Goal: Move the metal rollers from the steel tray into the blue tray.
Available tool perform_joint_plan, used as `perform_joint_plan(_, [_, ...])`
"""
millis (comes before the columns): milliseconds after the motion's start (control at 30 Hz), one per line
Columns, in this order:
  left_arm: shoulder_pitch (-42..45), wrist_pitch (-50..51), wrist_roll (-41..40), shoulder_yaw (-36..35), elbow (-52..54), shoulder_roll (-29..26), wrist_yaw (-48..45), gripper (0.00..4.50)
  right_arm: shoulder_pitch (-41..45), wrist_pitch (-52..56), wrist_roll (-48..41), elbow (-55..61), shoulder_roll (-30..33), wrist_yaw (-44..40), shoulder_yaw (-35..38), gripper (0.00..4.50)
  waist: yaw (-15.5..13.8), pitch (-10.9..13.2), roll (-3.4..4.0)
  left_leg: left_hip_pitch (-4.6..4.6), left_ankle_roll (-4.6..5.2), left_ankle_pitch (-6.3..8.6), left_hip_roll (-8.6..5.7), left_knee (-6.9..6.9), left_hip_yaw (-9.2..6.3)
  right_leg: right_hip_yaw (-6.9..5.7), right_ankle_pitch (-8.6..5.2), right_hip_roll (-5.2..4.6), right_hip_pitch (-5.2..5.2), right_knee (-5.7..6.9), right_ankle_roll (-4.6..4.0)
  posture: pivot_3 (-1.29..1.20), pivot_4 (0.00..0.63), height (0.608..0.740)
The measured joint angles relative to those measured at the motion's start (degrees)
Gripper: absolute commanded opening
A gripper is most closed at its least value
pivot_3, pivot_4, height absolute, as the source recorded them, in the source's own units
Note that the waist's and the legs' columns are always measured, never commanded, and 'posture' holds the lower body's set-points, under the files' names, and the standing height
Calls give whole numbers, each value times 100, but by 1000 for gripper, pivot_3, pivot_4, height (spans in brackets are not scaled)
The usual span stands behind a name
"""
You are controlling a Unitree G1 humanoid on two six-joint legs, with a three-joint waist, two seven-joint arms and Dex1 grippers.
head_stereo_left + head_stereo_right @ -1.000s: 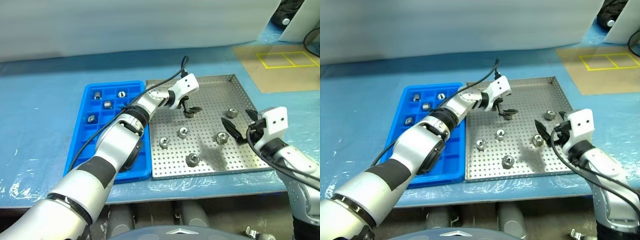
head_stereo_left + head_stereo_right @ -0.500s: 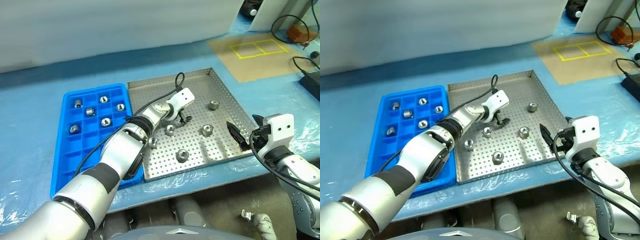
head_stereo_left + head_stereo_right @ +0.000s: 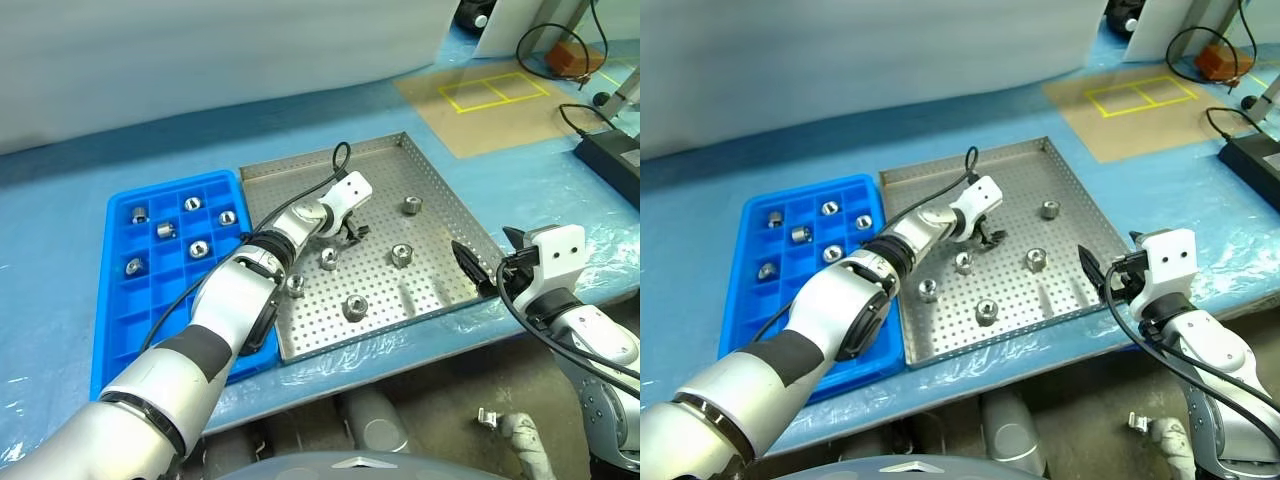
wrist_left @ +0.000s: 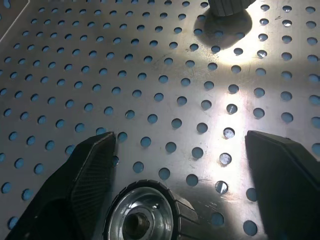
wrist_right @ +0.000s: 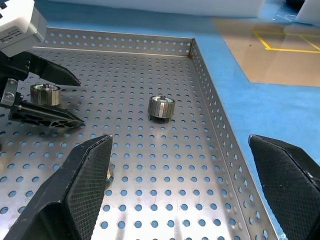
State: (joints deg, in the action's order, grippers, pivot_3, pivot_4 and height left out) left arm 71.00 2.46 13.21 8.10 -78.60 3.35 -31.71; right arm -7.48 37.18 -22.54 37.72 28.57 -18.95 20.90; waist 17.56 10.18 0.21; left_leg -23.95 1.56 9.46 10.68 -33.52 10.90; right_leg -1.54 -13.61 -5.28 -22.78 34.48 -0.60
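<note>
Pick step: I have left pincer (image 4: 180, 200) spread, straddling a roller (image 4: 145, 217) on steel tray (image 3: 420, 165); right pincer (image 5: 182, 187) spread, idle. Next: clamp, lift.

1. Six metal rollers (image 3: 355, 306) lie in the steel tray (image 3: 420, 180).
2. Six more sit in the blue tray (image 3: 125, 320) beside it.
3. One steel tray, one blue tray.

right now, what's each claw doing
Left claw: open, straddling a shiny silver metal roller, not gripping it.
Right claw: open, empty.
</note>
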Motion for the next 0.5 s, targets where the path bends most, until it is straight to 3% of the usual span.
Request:
perform_joint_plan(100, [-6, 4, 69, 21, 16, -129, -59, 2586, 24, -6, 11, -71, 3, -15, -40, 4500, 60, 0, 0, 0, 0, 0, 0, 0, -4, -3, 0, 1, 1, 0, 0, -709, 150, 740])
perform_joint_plan(233, [-10, 1, 141, 43, 46, -257, -175, 2586, 170, -36, 26, -154, 25, -69, -136, 4500, 67, 0, 0, -2, 0, 0, 1, 1, -12, -9, 11, 2, 3, 0, -19, -690, 150, 740])
perform_joint_plan(367, [-65, -18, 161, 56, 129, -385, -469, 1856, 261, -48, 59, -238, 43, -105, -186, 4500, 62, -1, 1, -2, 1, 0, 0, 7, -17, -12, 15, 1, 6, -3, -25, -673, 150, 740])
perform_joint_plan(500, [-102, -11, 148, 2, 173, -451, -619, 1884, 363, -52, 104, -352, 49, -148, -233, 4500, 58, -1, 1, -1, 1, -1, 0, 6, -21, -15, 15, 0, 11, -4, -26, -656, 150, 740])
